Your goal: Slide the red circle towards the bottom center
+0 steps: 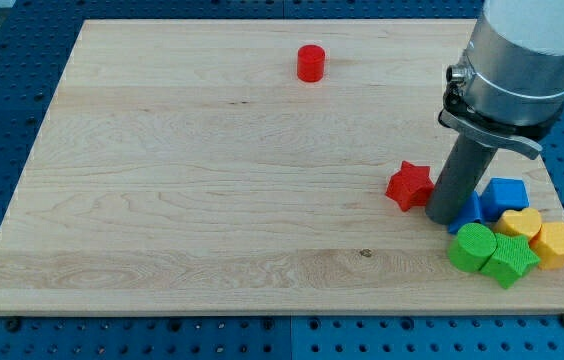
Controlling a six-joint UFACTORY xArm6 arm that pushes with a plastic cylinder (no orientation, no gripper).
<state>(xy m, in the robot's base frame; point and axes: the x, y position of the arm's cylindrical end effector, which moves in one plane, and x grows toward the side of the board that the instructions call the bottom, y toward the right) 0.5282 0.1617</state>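
The red circle (310, 63) stands near the view's top, a little right of the middle of the wooden board (182, 200). My tip (442, 217) rests on the board at the view's right, far below and right of the red circle. The tip is just right of a red star (408, 185) and touches or nearly touches the left edge of a partly hidden blue block (470, 212).
A cluster of blocks lies at the view's bottom right: a blue cube (507, 194), a yellow block (521, 224), an orange-yellow block (556, 243), a green round block (472, 246) and a green star (510, 260). The arm's grey body (522, 60) rises at the top right.
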